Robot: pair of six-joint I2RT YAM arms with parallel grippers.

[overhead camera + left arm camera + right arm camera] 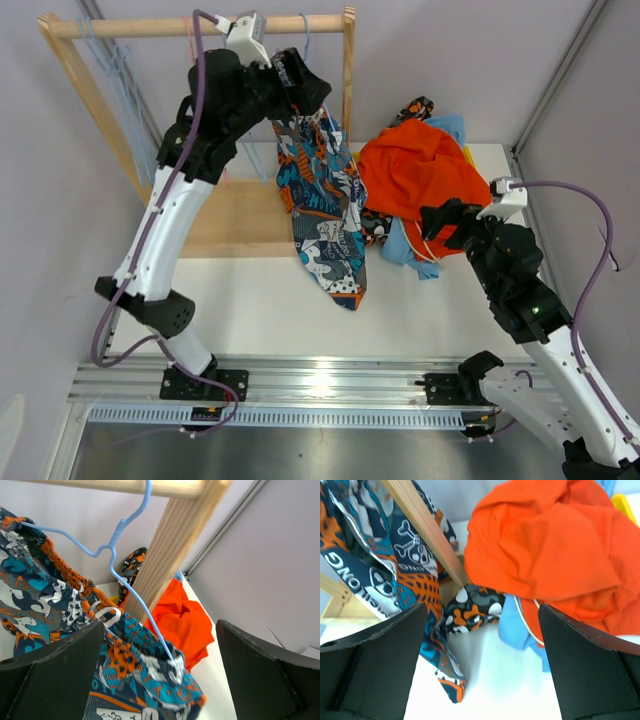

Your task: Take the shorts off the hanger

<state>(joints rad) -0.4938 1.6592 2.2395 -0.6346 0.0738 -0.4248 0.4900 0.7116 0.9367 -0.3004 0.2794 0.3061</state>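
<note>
**Q:** Item one, left arm: how is it posed?
**A:** It is raised and stretched up to the wooden rail (pixel 150 27). The left gripper (pixel 300 82) is held just beside the top of the blue-orange-white print shorts (pixel 325 200). The jaws are set wide apart and nothing is clamped. In the wrist view the gathered waistband is seen running from the upper left down toward the middle.

**Q:** Where are those shorts located?
**A:** They are hung on a light blue wire hanger (pixel 120 535), which is hooked over the rail. The legs trail down toward the white table (pixel 250 300).

**Q:** Item two, right arm?
**A:** It is held well above the table's right side, with the right gripper (pixel 440 225) pointed at a heap. The jaws are spread apart and nothing is held.

**Q:** What is listed in the heap?
**A:** Plain orange shorts (pixel 420 170) are on top. Light blue shorts (pixel 400 248) are at the near edge beneath them. Camouflage shorts (pixel 475 607) are tucked against the rack's wooden post (pixel 425 540). All three are off the hanger.
</note>
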